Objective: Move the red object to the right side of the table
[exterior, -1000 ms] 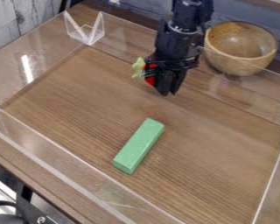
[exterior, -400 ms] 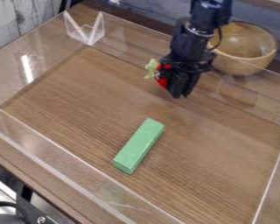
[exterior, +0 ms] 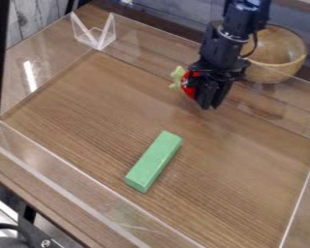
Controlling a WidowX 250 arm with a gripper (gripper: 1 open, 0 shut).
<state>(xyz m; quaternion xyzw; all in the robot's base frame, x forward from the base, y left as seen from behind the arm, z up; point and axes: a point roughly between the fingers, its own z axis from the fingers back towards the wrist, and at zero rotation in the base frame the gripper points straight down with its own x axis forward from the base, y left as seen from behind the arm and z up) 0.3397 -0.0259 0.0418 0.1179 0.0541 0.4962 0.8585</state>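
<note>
The red object (exterior: 193, 83), a small glossy red toy fruit with a pale yellow-green cap, shows at the left side of my black gripper (exterior: 211, 93). The gripper points down and is shut on the fruit, holding it just above the brown wood-grain table (exterior: 80, 116), toward the back and right of centre. Most of the fruit is hidden behind the fingers; only its left edge and leafy cap show.
A green rectangular block (exterior: 154, 161) lies on the tabletop in front of the gripper. A round wooden bowl (exterior: 274, 50) stands behind the back right corner. Low clear acrylic walls (exterior: 93, 31) border the table.
The gripper has carried the red fruit to the right along the back of the table. The green block and bowl have not moved.
</note>
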